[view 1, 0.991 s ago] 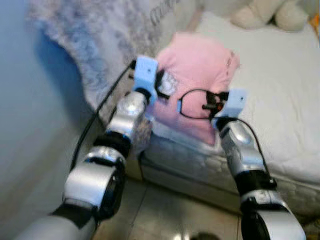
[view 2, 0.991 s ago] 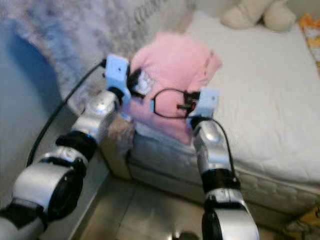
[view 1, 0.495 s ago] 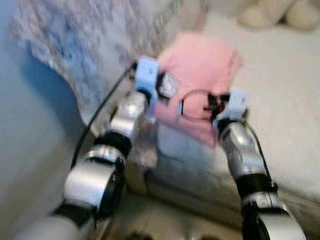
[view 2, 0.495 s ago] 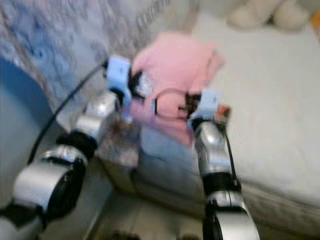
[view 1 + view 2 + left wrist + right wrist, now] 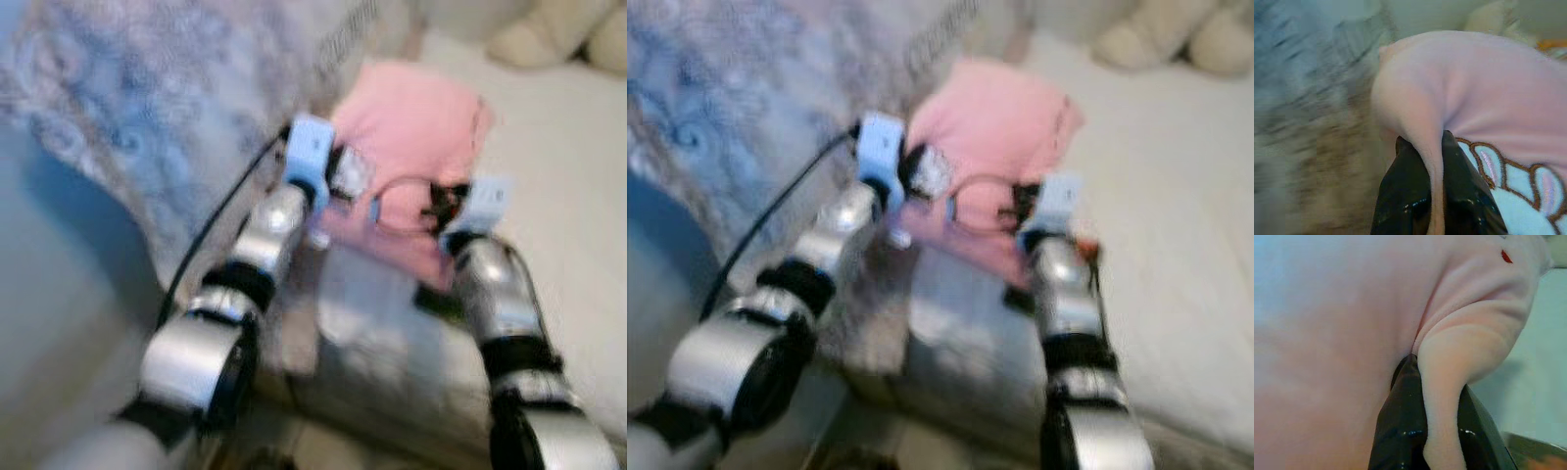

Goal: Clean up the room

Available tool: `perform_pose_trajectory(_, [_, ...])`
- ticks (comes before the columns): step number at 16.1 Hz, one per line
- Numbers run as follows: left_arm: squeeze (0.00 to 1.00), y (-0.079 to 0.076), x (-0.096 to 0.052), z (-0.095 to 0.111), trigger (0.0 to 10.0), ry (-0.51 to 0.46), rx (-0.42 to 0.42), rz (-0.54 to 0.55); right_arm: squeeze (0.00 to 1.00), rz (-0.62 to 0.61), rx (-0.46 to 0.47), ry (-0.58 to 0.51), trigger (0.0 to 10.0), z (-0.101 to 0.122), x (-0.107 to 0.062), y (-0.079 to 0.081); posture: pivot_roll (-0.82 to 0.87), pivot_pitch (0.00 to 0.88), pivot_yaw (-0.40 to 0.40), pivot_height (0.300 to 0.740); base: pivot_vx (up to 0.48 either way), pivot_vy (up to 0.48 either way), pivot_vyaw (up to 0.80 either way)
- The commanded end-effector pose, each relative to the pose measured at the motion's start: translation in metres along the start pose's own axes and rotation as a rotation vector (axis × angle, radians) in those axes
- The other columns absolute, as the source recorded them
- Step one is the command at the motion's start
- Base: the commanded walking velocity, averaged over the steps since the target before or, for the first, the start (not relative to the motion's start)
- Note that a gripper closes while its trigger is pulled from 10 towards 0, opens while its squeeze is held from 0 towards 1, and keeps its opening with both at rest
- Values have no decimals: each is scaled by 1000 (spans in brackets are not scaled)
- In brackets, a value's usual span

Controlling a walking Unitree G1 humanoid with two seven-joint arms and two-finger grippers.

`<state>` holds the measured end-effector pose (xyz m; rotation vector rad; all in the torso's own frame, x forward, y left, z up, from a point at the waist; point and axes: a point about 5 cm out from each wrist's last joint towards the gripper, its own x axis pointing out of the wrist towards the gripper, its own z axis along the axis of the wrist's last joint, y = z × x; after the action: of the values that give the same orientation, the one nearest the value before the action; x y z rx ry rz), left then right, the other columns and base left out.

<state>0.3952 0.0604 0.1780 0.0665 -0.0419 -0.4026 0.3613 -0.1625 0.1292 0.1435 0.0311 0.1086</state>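
Note:
A pink pillow (image 5: 411,157) hangs over the near edge of the white bed (image 5: 558,196), held by both arms. My left gripper (image 5: 1436,161) is shut on a fold of the pillow's pink cover, close to its embroidered patch (image 5: 1518,171). On the pillow's other side, my right gripper (image 5: 1435,391) is shut on a thick fold of the same cover. In the eye views both wrists (image 5: 312,162) (image 5: 480,201) press against the pillow and hide the fingers. The picture is blurred.
A grey patterned blanket (image 5: 167,108) drapes down on the left of the bed. A cream plush toy (image 5: 563,34) lies at the head of the bed, far right. The mattress side (image 5: 392,343) is right before me.
The whole picture has shifted and blurred, so the camera has moved. Both grippers keep their hold on the pink pillow, which stays at the bed's near edge.

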Motion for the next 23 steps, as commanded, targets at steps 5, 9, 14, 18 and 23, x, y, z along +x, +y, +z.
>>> perform_pose_trajectory(5, [0,-18,5,-10,10000,95,54,61,0,-7,-114,162,10000,-20,0,-27,-121,131,68,740,370,0,0])
perform_pose_trajectory(9, [0,-21,-8,-44,10000,202,39,85,0,-17,-111,356,10000,-62,-9,-20,-129,246,68,740,0,0,0])
perform_pose_trajectory(14, [0,1,-5,-29,10000,148,107,125,0,-12,30,374,10000,-74,-8,8,-119,240,47,740,0,0,0])
perform_pose_trajectory(18, [0,14,0,-9,10000,90,160,152,0,15,119,377,10000,-80,-8,29,-118,227,45,740,0,0,0])
perform_pose_trajectory(23, [0,3,2,-10,10000,110,128,105,0,14,103,386,10000,-74,-1,34,-115,216,36,740,0,0,0])
